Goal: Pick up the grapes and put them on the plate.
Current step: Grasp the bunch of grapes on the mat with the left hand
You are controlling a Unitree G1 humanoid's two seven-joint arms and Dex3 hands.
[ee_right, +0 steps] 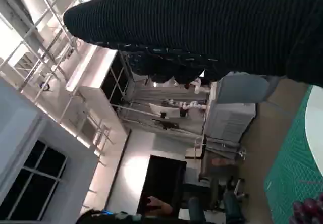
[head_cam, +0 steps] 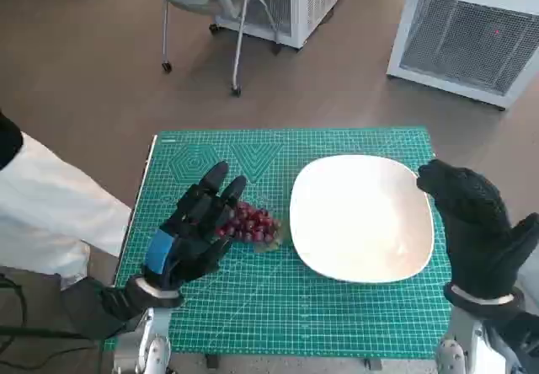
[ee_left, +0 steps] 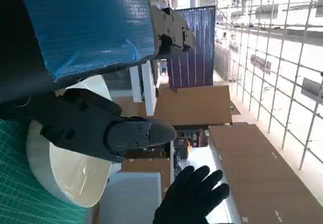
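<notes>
- Head view: green mat (head_cam: 337, 323) covers the table; grapes (head_cam: 249, 223) lie on it left of centre, just beside the plate's left rim, not on the plate.
- Plate (head_cam: 362, 217), white, sits on the mat's right half, near the far edge; nothing on it.
- Left hand (head_cam: 192, 227) is over the mat's left half, fingers apart & reaching toward the far edge; seen from above, fingertips line up with the grapes' left side. Can't tell how high they are or if they touch. Nothing gripped.
- Right hand (head_cam: 476, 227) is raised at the mat's right edge, fingertips by the plate's right rim, holding nothing; fingers look loosely together here.
- Left wrist view: blue-taped back w/ black fingers (ee_left: 126, 133) spread in front of the plate (ee_left: 60, 181); the right hand (ee_left: 194, 196) shows beyond it w/ fingers fanned apart.
- Right wrist view: glove (ee_right: 212, 27) fills the top; a bit of grapes (ee_right: 309, 209) at the lower corner on the mat (ee_right: 290, 178); plate edge (ee_right: 317, 128) alongside.
</notes>
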